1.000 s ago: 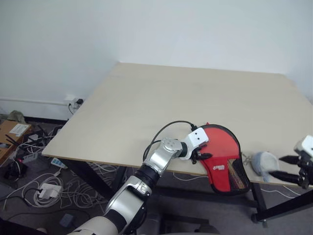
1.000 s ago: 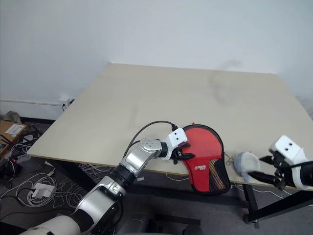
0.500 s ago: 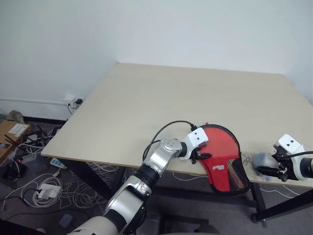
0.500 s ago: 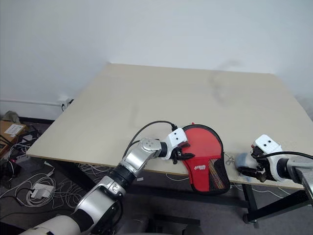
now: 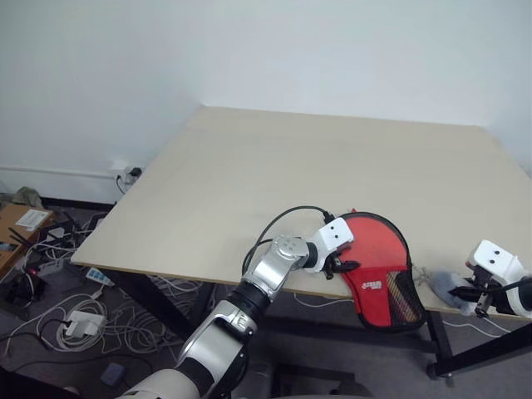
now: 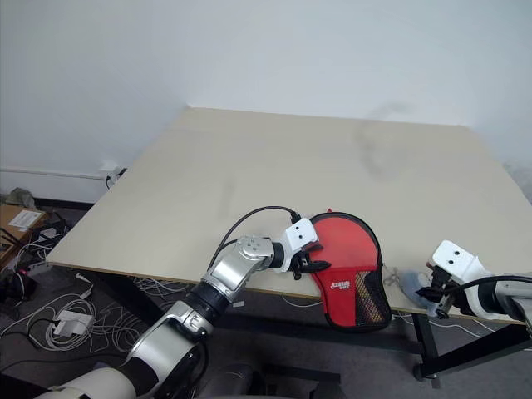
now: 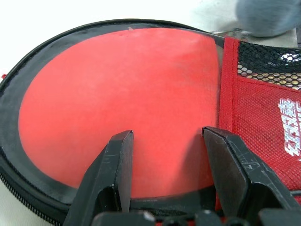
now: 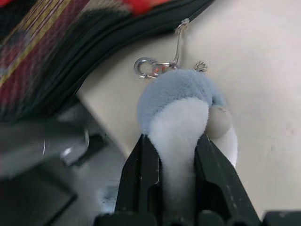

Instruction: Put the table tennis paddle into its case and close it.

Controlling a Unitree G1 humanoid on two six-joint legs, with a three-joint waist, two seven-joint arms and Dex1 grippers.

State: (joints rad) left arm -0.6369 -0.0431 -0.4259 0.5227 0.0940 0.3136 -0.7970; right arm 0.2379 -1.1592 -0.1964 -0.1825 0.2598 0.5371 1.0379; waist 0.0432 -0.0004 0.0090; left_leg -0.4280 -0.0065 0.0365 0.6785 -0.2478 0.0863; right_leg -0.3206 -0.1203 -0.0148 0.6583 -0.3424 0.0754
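Note:
The red case (image 5: 378, 266) with black edging lies at the table's front edge, its black mesh end (image 5: 405, 298) hanging over the edge. My left gripper (image 5: 341, 268) sits at the case's left rim. Its fingers (image 7: 115, 174) stand apart on the red face (image 7: 122, 94), clamping nothing I can see. A pale bluish-white plush lump (image 8: 178, 101) lies to the right of the case. It hangs by a small metal clasp (image 8: 146, 67) from the case's zipper. My right gripper (image 5: 465, 293) is shut on the lump. The paddle's red face shows in the case.
The pale wooden table (image 5: 316, 174) stretches away to a white wall. Its front edge runs just under both grippers. Cables and power strips (image 5: 66, 316) litter the floor at the left. A black table leg (image 5: 436, 349) stands below the case.
My right gripper came in from the right, sank onto the plush lump and closed on it. The left gripper and the case kept still.

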